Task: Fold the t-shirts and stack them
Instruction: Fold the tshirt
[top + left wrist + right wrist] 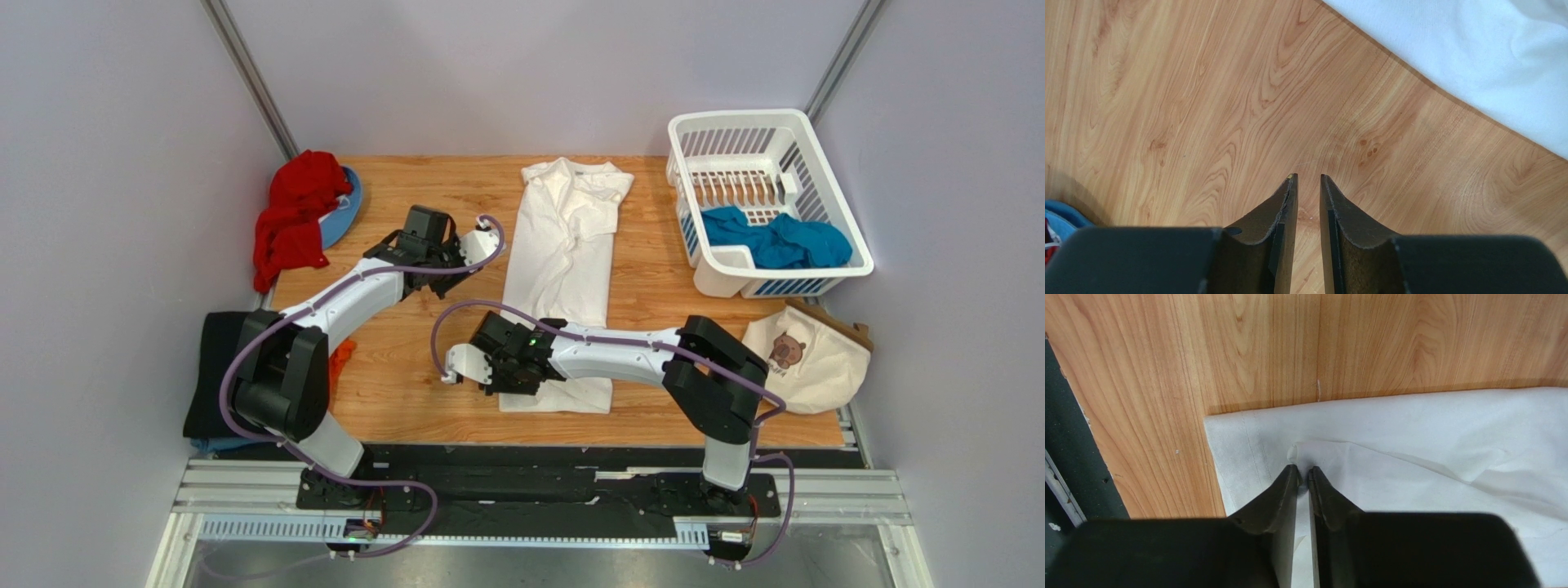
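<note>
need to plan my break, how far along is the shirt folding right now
Early. Done: the white t-shirt looks narrowed into a long strip. In hand: the right pincer is closing on its near hem; the left pincer is empty over the table. Left: red t-shirt, teal t-shirt in the basket; a folded stack, black on blue, is at the left front.

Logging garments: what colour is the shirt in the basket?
The shirt is teal blue, best seen in the top external view.

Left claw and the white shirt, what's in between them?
Only bare wooden table lies between the left claw and the white shirt; the left wrist view shows it.
</note>
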Action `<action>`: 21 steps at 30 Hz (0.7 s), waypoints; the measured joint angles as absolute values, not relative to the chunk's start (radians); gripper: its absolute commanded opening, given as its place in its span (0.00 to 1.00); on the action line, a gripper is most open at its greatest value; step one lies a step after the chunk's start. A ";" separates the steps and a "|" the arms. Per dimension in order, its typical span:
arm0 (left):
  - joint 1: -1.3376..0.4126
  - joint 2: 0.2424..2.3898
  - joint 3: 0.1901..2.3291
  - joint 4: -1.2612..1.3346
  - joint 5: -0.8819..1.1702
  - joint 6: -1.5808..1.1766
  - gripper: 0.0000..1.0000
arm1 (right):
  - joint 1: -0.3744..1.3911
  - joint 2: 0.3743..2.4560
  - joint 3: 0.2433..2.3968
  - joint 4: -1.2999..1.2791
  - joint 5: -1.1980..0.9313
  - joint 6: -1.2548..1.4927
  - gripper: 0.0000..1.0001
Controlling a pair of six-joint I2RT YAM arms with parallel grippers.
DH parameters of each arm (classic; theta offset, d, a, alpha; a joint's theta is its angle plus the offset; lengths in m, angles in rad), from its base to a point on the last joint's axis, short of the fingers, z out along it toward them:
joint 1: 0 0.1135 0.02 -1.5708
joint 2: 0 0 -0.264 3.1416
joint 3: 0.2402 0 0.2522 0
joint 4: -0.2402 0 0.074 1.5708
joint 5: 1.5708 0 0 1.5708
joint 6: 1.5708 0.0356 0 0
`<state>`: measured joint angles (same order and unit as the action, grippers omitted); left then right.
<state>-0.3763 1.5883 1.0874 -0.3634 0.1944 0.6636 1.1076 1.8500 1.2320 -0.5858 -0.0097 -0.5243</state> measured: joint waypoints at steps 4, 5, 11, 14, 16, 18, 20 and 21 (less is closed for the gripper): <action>-0.375 1.588 1.087 -0.364 0.196 0.664 0.28 | 1.108 1.850 1.232 -0.588 -0.009 -0.524 0.03; -0.374 1.588 1.087 -0.364 0.197 0.664 0.28 | 1.108 1.850 1.233 -0.591 -0.009 -0.524 0.02; -0.373 1.588 1.087 -0.370 0.200 0.664 0.27 | 1.108 1.825 1.232 -0.632 -0.009 -0.520 0.00; -0.373 1.588 1.087 -0.376 0.201 0.664 0.27 | 1.113 1.765 1.214 -0.658 0.009 -0.519 0.00; -0.373 1.588 1.087 -0.381 0.201 0.664 0.27 | 1.116 1.726 1.204 -0.670 0.021 -0.518 0.00; -0.373 1.588 1.087 -0.384 0.201 0.663 0.27 | 1.119 1.687 1.191 -0.686 0.032 -0.516 0.00; -0.373 1.588 1.087 -0.387 0.202 0.663 0.27 | 1.122 1.658 1.179 -0.703 0.043 -0.515 0.00; -0.373 1.588 1.087 -0.388 0.202 0.663 0.27 | 1.123 1.647 1.174 -0.710 0.047 -0.514 0.00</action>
<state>-0.3725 1.5883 1.0874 -0.3882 0.2016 0.6628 1.1229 1.6466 1.1736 -0.7097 0.0475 -0.5140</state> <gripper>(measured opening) 0.273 0.010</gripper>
